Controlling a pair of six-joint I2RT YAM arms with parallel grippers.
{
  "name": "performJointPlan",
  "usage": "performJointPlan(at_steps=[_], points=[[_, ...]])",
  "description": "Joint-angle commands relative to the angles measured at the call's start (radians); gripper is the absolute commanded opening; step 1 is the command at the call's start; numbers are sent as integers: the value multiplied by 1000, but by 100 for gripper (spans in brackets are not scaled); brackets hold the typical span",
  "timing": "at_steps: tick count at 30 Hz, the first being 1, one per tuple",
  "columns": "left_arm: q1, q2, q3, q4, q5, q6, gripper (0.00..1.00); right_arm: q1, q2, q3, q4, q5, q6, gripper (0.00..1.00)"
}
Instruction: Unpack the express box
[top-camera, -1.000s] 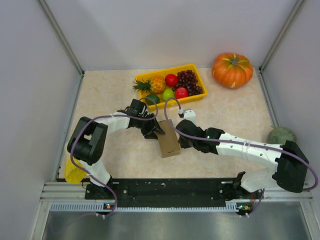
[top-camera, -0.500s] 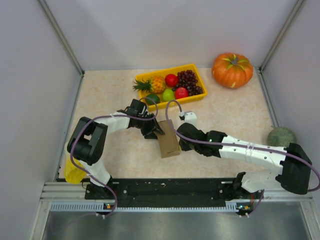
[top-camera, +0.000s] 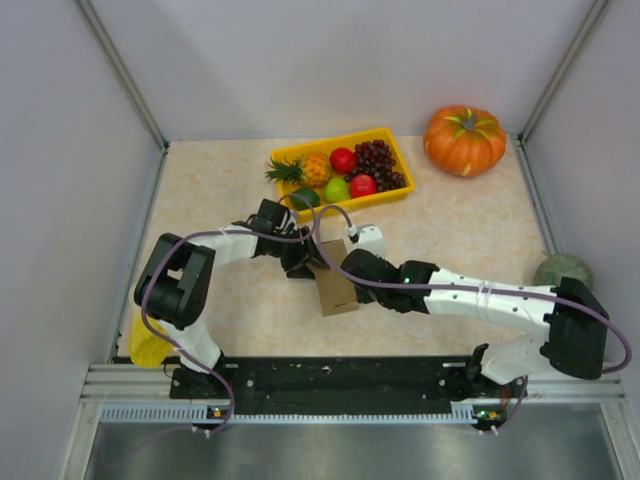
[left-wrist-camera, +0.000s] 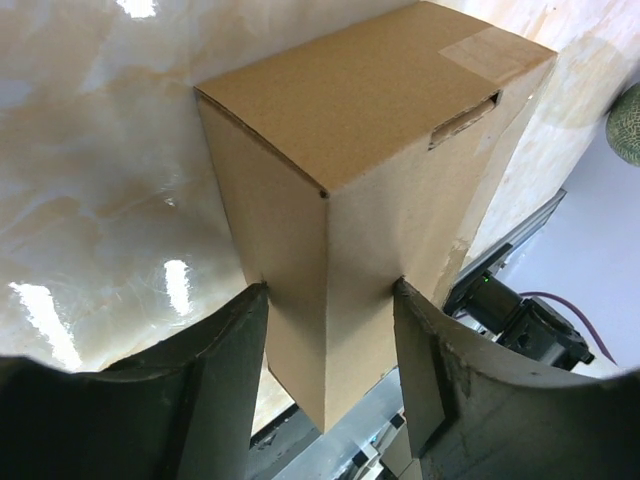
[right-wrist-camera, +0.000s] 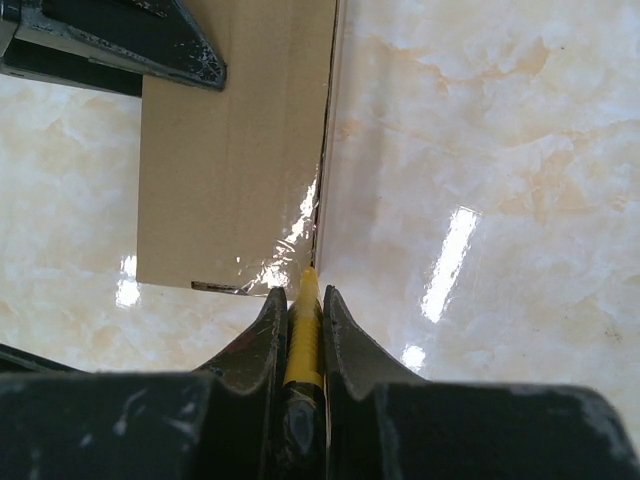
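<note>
The express box (top-camera: 336, 288), plain brown cardboard, lies on the table in front of the arms. In the left wrist view the box (left-wrist-camera: 370, 120) sits between my left gripper's (left-wrist-camera: 330, 286) fingers, which press on its two sides at one end; clear tape covers its far end. In the top view my left gripper (top-camera: 306, 258) is at the box's far end. My right gripper (right-wrist-camera: 304, 295) is shut on a thin yellow tool (right-wrist-camera: 303, 330), whose tip touches the taped edge of the box (right-wrist-camera: 235, 150). In the top view my right gripper (top-camera: 345, 266) is over the box's near right edge.
A yellow tray (top-camera: 402, 160) of fruit stands behind the box. An orange pumpkin (top-camera: 464, 140) is at the back right and a green melon (top-camera: 562, 270) by the right wall. A yellow object (top-camera: 146, 346) lies at the left arm's base.
My right arm has swung left, bringing the yellow tool's tip onto the box's near right edge. My left gripper still holds the box, which has barely moved.
</note>
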Motion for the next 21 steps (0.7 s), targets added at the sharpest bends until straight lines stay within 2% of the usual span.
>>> performJointPlan(at_steps=[1,4,9,17,21], points=[[3,31,-66,-27,-25,87,61,26,57,71,-27,-36,3,0],[2,38,-79,-15,22,109,69,26,89,102,-23,-30,6,0],[-12,61,-57,-47,18,120,69,26,123,136,-6,-27,3,0],[-20,93,-16,-171,-129,178,43,25,94,137,-1,6,12,0],[-23,90,-14,-199,-172,213,37,13,84,140,0,30,10,0]])
